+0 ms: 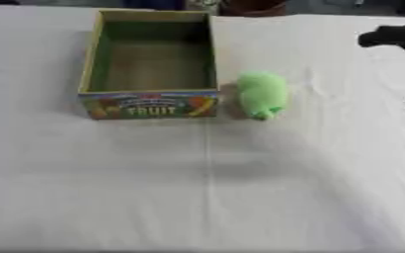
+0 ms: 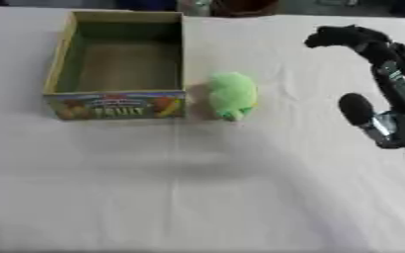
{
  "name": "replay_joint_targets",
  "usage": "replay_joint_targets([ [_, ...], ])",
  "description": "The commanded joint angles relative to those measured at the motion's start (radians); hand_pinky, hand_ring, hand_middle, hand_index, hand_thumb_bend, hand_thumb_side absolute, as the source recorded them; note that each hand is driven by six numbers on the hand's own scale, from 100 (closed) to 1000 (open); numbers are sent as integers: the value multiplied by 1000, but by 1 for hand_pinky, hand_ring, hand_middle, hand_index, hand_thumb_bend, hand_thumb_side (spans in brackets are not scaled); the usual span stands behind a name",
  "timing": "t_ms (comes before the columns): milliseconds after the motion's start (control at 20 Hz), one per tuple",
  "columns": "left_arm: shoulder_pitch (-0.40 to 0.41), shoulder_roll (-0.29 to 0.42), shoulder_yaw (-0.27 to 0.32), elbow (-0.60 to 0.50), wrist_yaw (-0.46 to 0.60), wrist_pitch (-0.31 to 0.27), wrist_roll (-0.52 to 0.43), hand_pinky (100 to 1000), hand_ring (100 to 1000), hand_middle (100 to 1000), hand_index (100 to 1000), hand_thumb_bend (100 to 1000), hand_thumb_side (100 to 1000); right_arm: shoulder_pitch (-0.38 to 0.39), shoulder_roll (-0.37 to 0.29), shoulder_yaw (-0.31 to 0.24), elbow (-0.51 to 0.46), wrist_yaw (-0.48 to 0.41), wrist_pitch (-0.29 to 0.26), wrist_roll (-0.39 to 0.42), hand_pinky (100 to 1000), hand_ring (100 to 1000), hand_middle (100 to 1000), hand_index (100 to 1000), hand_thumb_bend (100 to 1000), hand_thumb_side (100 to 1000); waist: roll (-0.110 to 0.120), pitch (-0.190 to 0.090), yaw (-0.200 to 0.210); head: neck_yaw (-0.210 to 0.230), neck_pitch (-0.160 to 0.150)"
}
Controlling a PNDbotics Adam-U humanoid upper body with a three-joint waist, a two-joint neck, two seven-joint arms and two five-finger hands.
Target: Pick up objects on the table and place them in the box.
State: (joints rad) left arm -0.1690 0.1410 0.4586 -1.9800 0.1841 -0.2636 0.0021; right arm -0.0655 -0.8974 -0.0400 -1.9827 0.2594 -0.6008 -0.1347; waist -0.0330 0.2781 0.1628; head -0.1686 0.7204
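A soft green object (image 1: 262, 94) lies on the white tablecloth, just right of the open cardboard box (image 1: 89, 54), close to its front right corner. The box has a green inside, a front panel printed "FRUIT", and nothing visible inside it. My right hand (image 2: 383, 57) comes in from the right edge and hovers to the right of the green object, apart from it. Its fingers reach leftward in a relaxed curve, the thumb (image 2: 357, 109) sits below them, and it holds nothing. My left hand shows in no view.
White cloth (image 1: 197, 188) covers the whole table, with a wide bare stretch in front of the box. A dark brown object (image 1: 254, 7) stands at the far edge behind the box.
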Motion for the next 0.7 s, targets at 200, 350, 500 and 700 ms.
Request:
replay_joint_targets([
  [200,-2,20,5,-20,-6,-4,0,437,428,461,593,100,769,-67,-148,30,-17,106,57,26,853,871,787,993,533,1000,2,-13,5,-2,-7],
  [350,-1,22,3,-20,-5,-5,0,436,428,461,593,100,769,-111,-187,52,-17,136,108,97,874,892,809,1000,595,984,2,-14,9,-11,-9],
  [500,0,22,-2,-20,-3,-3,-4,436,428,460,593,100,769,-167,-207,82,-17,129,162,181,877,899,815,1000,637,949,1,-16,13,-20,-13],
  [700,-1,23,-7,-20,0,0,-10,436,428,460,593,100,769,-255,-214,116,-17,109,244,276,879,904,820,997,655,925,-1,-20,20,-32,-19],
])
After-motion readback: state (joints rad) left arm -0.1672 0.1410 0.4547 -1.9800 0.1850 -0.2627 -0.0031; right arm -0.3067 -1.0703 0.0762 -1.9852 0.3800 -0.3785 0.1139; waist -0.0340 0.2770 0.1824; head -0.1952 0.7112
